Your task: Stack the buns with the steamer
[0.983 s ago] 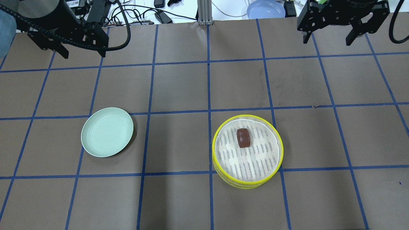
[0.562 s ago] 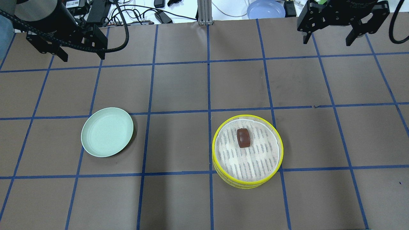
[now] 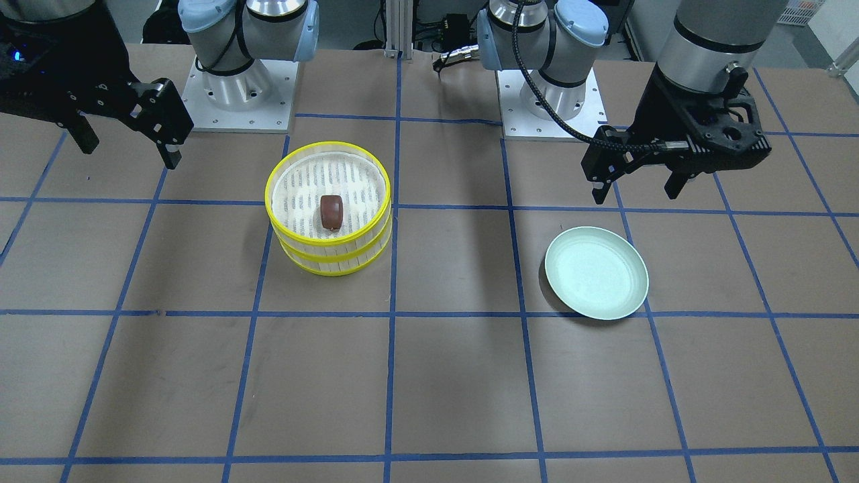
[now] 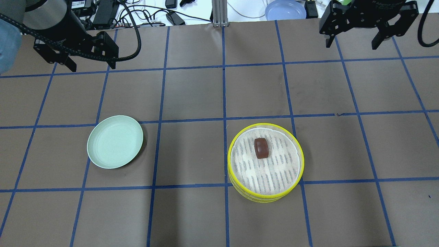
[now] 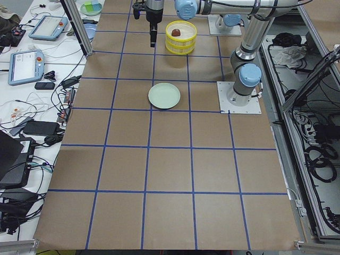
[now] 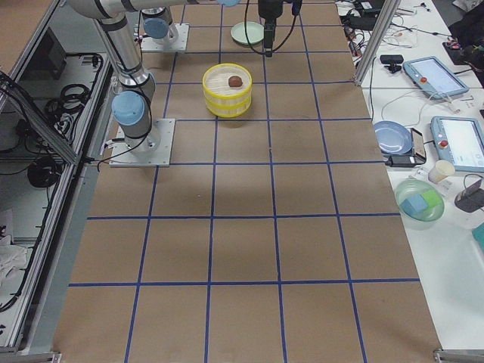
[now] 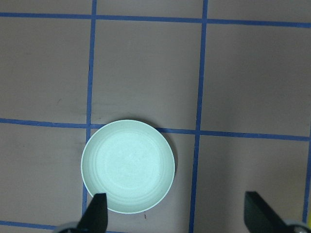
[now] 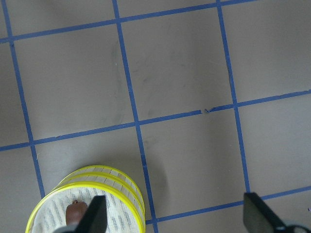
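The steamer (image 4: 267, 175) is two yellow-rimmed trays stacked one on the other, right of the table's middle; it also shows in the front view (image 3: 305, 188) and the right wrist view (image 8: 114, 204). The dark reddish-brown bun (image 4: 261, 148) lies in the top tray (image 3: 331, 212). The cream bun is hidden or out of view. My left gripper (image 4: 92, 67) hangs open and empty above the far left, beyond the pale green plate (image 4: 115, 141). My right gripper (image 4: 352, 44) hangs open and empty at the far right, well away from the steamer.
The green plate (image 7: 128, 166) is empty. The two arm bases (image 3: 238, 100) (image 3: 550, 100) stand at the robot's edge of the table. A blue plate (image 4: 285, 9) and cables lie on the bench beyond the far edge.
My left gripper has shifted slightly nearer and to the right in the overhead view. The right gripper, steamer, bun and plate have not moved.
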Available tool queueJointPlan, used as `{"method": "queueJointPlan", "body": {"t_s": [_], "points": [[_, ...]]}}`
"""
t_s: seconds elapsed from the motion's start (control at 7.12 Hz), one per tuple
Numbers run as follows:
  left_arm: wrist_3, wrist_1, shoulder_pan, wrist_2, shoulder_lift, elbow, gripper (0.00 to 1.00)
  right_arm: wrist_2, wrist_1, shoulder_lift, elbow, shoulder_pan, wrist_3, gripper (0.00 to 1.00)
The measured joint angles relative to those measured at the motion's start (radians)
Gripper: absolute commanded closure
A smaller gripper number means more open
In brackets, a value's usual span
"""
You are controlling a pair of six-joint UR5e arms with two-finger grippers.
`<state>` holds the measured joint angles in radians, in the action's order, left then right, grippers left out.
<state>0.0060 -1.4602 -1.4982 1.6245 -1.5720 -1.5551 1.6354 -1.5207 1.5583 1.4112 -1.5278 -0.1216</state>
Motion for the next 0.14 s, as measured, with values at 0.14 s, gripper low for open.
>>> {"method": "queueJointPlan", "body": {"t_s": [0.14], "points": [[-0.001,0.001,0.000,0.000,0.001,-0.002,0.00,0.000,0.000,-0.001,0.000,0.000,0.001,0.00]]}}
